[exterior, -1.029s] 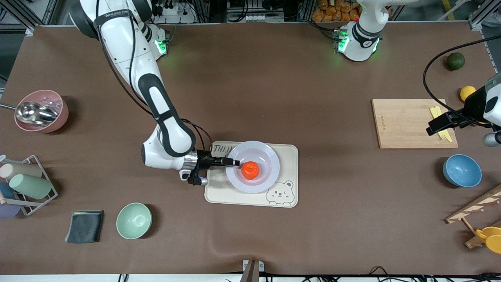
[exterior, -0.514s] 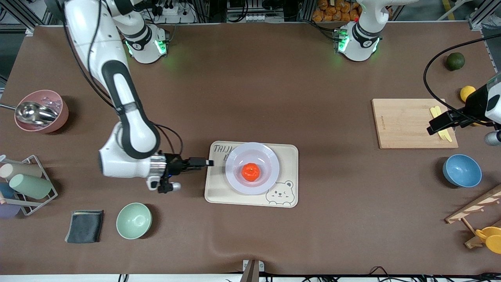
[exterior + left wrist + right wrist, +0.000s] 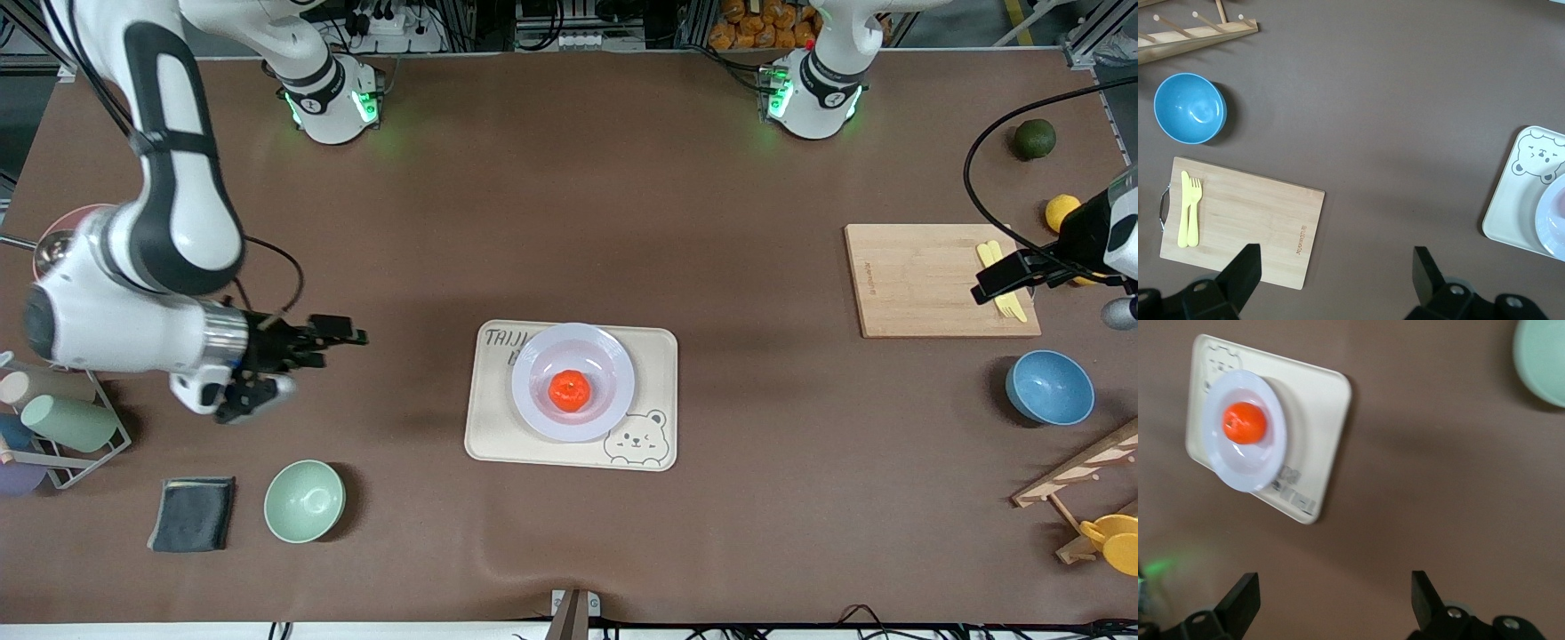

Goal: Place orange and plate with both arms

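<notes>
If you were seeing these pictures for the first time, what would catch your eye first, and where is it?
The bright orange stands out at once, sitting in the pale plate on the cream bear tray at mid-table. Next comes the big right arm: its right gripper hangs open over bare table toward the right arm's end, well clear of the tray. The left gripper is open over the wooden cutting board.

I see a matt brown desk (image 3: 622, 222), a glossy plate (image 3: 613, 356) bearing a shiny orange (image 3: 569, 390), a smooth cream tray (image 3: 658, 347) and 1 pale wooden board (image 3: 916, 280).
</notes>
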